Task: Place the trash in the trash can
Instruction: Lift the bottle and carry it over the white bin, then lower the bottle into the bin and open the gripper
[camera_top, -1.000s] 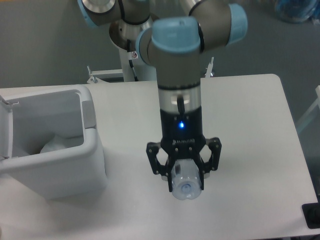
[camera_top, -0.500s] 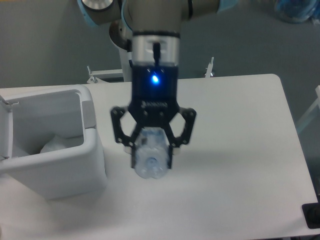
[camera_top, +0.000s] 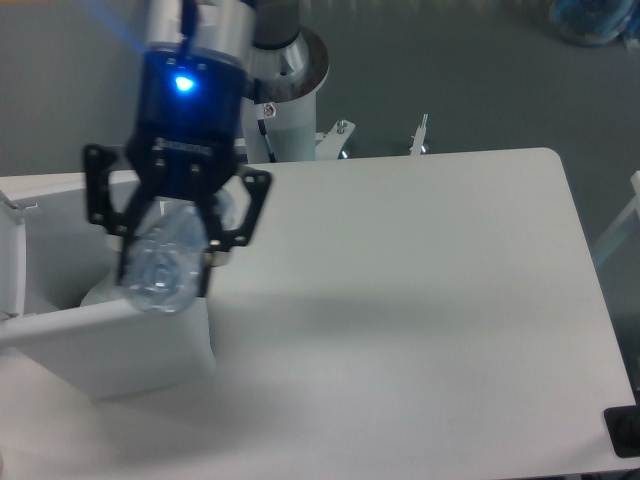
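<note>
My gripper (camera_top: 166, 272) is shut on the crushed clear plastic bottle (camera_top: 163, 262), which is held with its base toward the camera and raised, over the right rim of the white trash can (camera_top: 100, 345) at the left of the table. The black fingers (camera_top: 208, 262) clasp the bottle's sides. Inside the can, a pale crumpled piece (camera_top: 97, 293) shows just left of the bottle, mostly hidden by the gripper. The image of the arm is slightly blurred.
The white table (camera_top: 420, 300) stretches to the right of the can. The arm's base post (camera_top: 290, 110) stands behind the table's back edge. A dark object (camera_top: 625, 430) sits at the table's lower right corner.
The gripper has carried the bottle up and leftward, from above the table's middle to above the trash can's right rim. It stays shut on the bottle.
</note>
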